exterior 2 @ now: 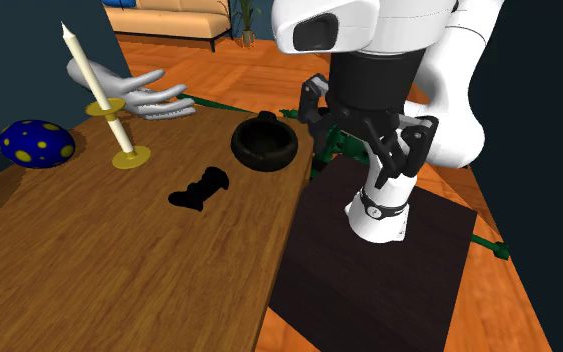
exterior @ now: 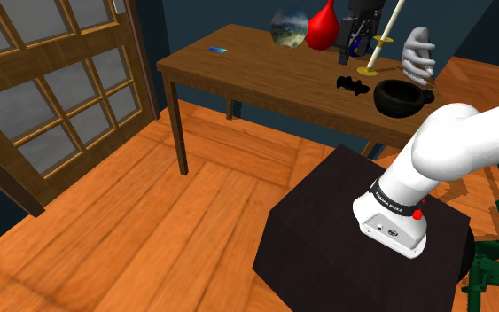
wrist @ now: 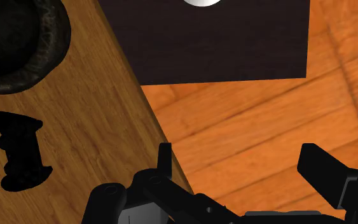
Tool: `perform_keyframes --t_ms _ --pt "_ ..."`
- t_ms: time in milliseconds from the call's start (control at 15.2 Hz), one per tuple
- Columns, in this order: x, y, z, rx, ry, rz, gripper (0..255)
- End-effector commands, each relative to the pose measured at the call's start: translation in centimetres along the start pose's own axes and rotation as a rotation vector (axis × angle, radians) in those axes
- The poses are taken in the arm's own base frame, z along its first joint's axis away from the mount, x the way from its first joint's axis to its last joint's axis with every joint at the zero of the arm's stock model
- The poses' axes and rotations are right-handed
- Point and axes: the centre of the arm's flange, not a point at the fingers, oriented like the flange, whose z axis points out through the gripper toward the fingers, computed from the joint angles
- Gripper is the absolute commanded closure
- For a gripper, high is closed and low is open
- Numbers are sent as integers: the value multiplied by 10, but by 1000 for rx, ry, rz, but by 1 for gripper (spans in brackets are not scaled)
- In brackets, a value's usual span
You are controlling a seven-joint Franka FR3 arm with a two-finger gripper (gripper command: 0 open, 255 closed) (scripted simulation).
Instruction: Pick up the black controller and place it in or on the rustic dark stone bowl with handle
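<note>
The black controller (exterior: 352,85) (exterior 2: 199,188) (wrist: 20,151) lies flat on the wooden table (exterior: 265,80), near its edge on the stand's side. Beside it stands the dark stone bowl (exterior: 401,97) (exterior 2: 264,143) (wrist: 15,41) with a handle, and nothing is in it. My gripper (exterior 2: 369,138) (wrist: 242,162) hangs open in the air over the table's edge and the floor gap toward the stand. It is off to the side of the controller and above it, holding nothing. In the shoulder view the gripper (exterior: 354,44) shows above the table's far part.
A candle in a brass holder (exterior 2: 119,110), a silver hand sculpture (exterior 2: 134,95), a blue spotted egg (exterior 2: 36,143), a red vase (exterior: 323,27) and a globe (exterior: 289,27) crowd the table behind the controller. The dark stand (exterior 2: 369,270) is close to the table. A glazed door (exterior: 52,97) stands at the shoulder view's left.
</note>
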Motion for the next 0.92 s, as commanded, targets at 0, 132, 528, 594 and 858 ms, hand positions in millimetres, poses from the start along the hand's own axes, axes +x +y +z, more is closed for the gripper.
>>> perform_keyframes --t_ms 0,132,528,594,858 --pt "0 0 0 0 0 0 0" --pt "6 21 13 -8 11 -2 0" --pt "24 83 50 -31 45 -8 0" --pt "27 94 56 -34 50 -9 0" --pt "40 136 80 -50 72 -13 0"
